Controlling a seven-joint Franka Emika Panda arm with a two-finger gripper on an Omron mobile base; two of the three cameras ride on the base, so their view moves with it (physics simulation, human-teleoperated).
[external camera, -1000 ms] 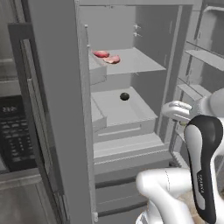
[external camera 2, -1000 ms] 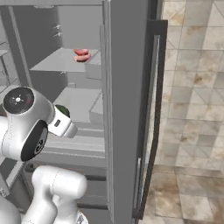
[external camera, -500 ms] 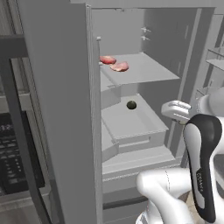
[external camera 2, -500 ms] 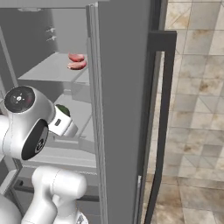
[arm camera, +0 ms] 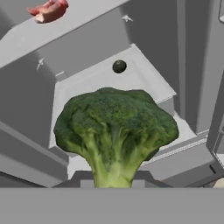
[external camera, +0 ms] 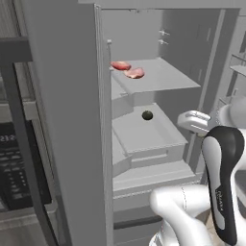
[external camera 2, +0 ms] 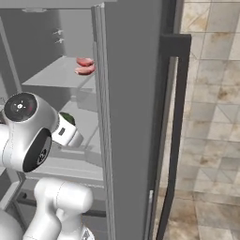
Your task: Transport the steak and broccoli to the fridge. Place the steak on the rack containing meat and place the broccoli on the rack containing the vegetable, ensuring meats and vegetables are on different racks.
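I have the broccoli [arm camera: 114, 131] clamped by its pale stem in my gripper [arm camera: 113, 186], head up and filling the middle of the hand view; from the right base view a sliver of its green shows just past my wrist, in front of the open fridge [external camera: 158, 96]. The steak [external camera: 134, 73] already lies on the rack containing meat [external camera: 168, 77], near that shelf's middle, toward the back, and touching the darker red meat piece [external camera: 120, 65] beside it. What matters for my next move is the lower shelf [external camera: 144, 132]: it sits one level beneath the meat, and the dark round vegetable [external camera: 147, 115] rests toward its back edge, right of the middle. Seen along my fingers, that vegetable lies straight ahead and beyond the broccoli's crown, so the shelf's bare front part is between me and it. I judge the way in is forward and a little down, keeping the stem upright, and setting the floret near the front edge, short of the round vegetable.
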